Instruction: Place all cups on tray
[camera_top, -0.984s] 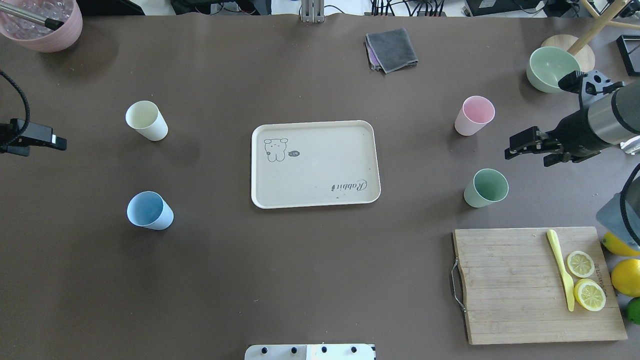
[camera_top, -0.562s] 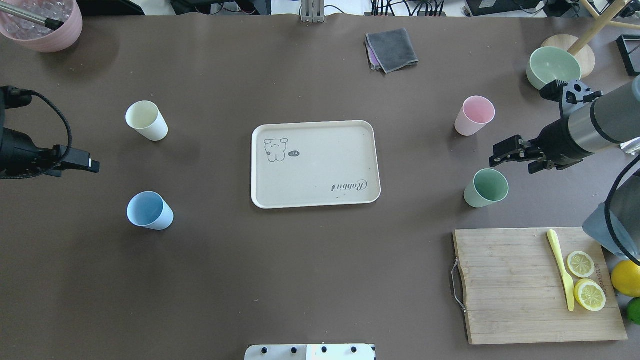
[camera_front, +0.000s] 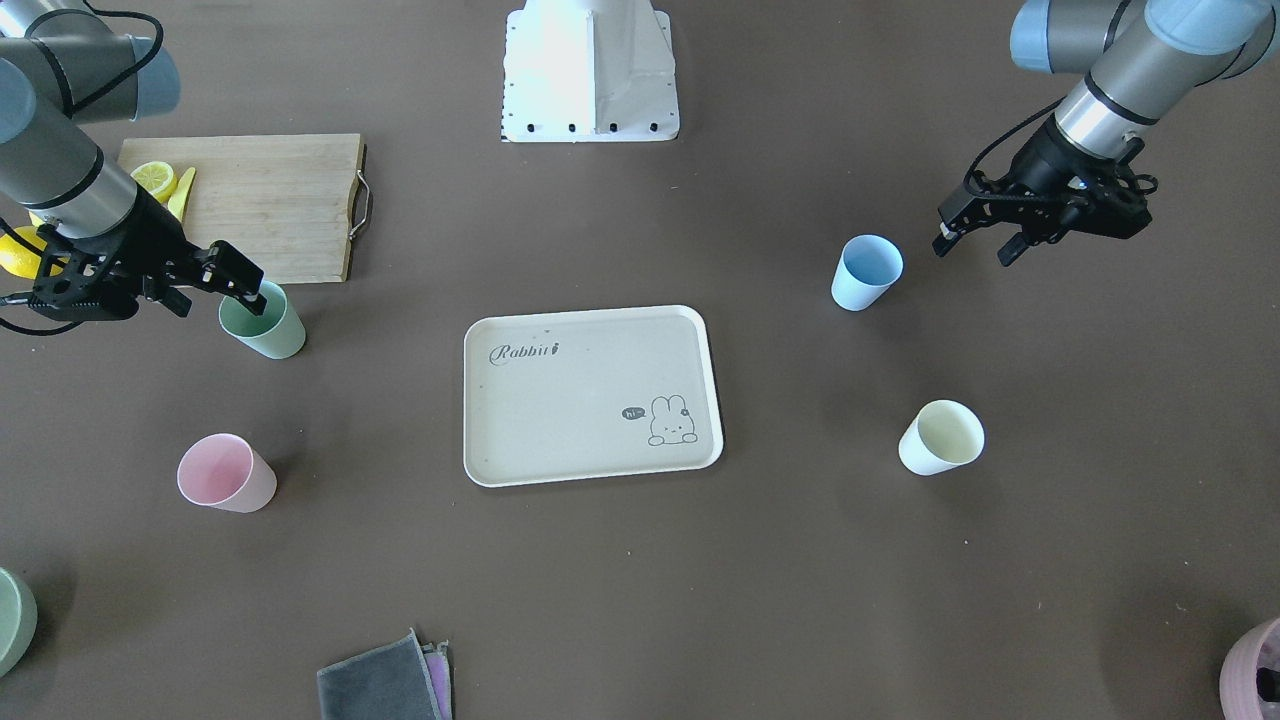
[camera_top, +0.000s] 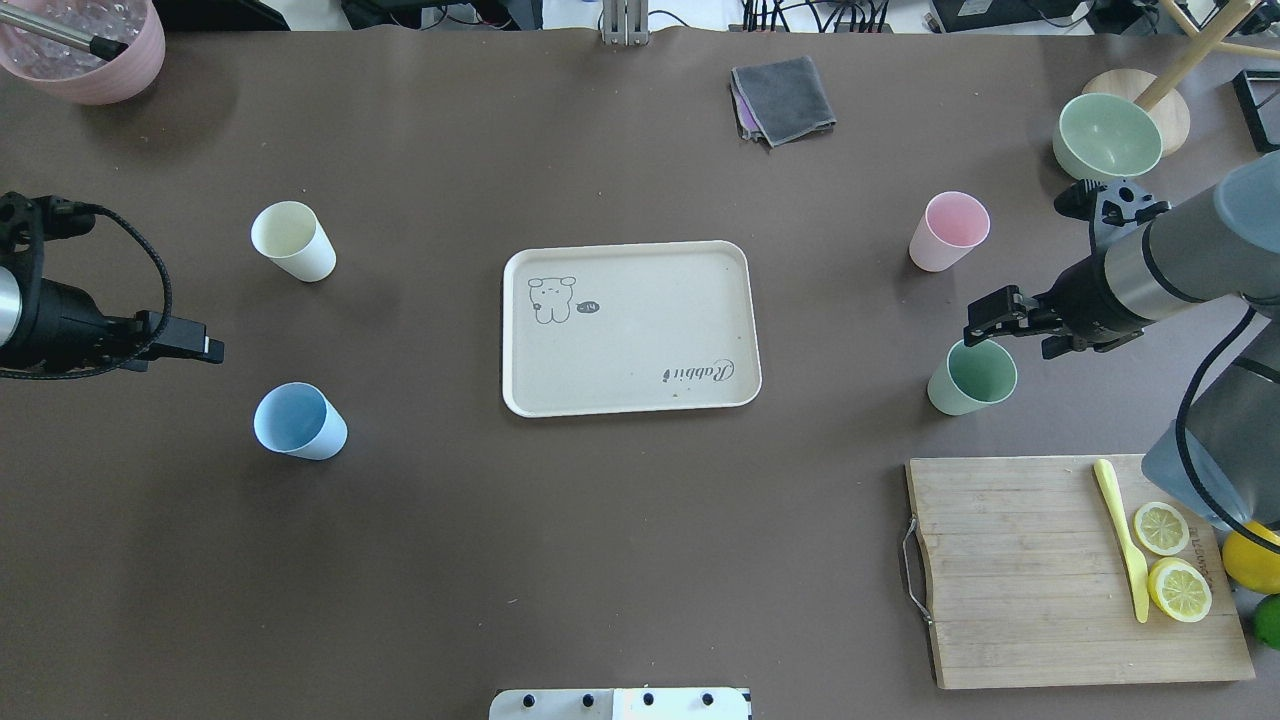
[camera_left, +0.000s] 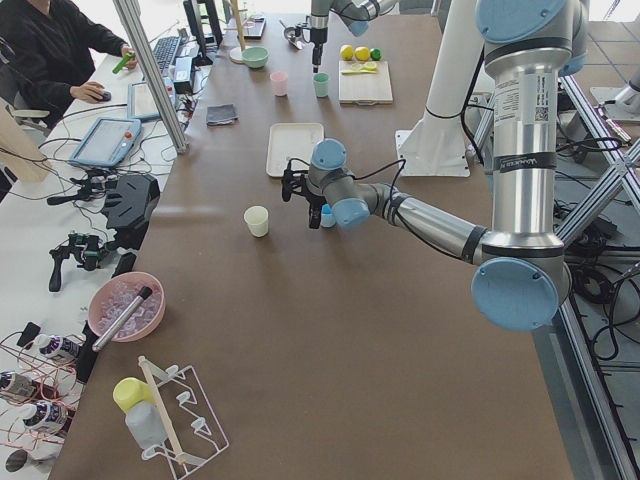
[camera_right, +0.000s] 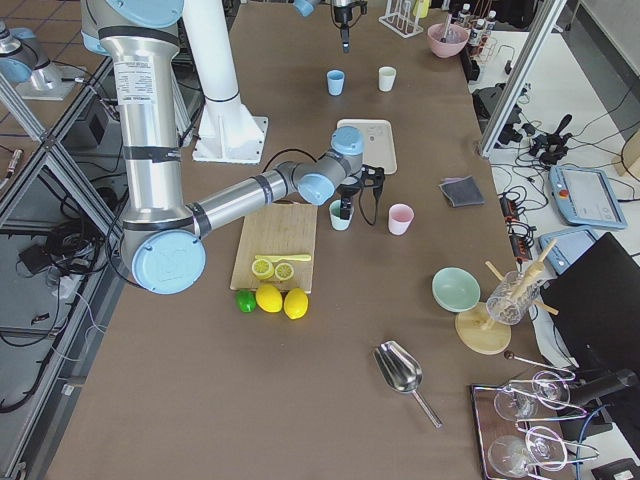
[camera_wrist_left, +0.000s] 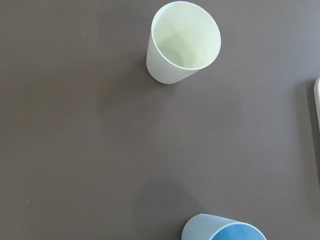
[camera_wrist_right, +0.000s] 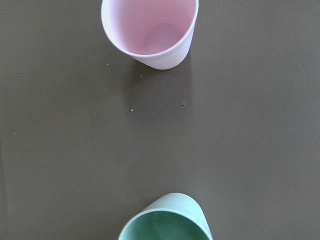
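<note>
The beige tray lies mid-table with nothing on it. The cream-white cup and light blue cup stand upright to its left; the pink cup and mint green cup stand upright to its right. My left gripper is open and empty, hovering left of the gap between the cream and blue cups. My right gripper is open and empty, just above the mint cup's far rim. The left wrist view shows the cream cup and blue cup; the right wrist view shows the pink cup and mint cup.
A wooden cutting board with lemon slices and a yellow knife lies at the near right, whole lemons beside it. A sage-green bowl stands far right, a grey cloth at the back, a mauve pot at the far left corner.
My left gripper has moved right, in towards the gap between the cream and blue cups. My right gripper has moved left and nearer, up to the mint cup. The cups have not moved.
</note>
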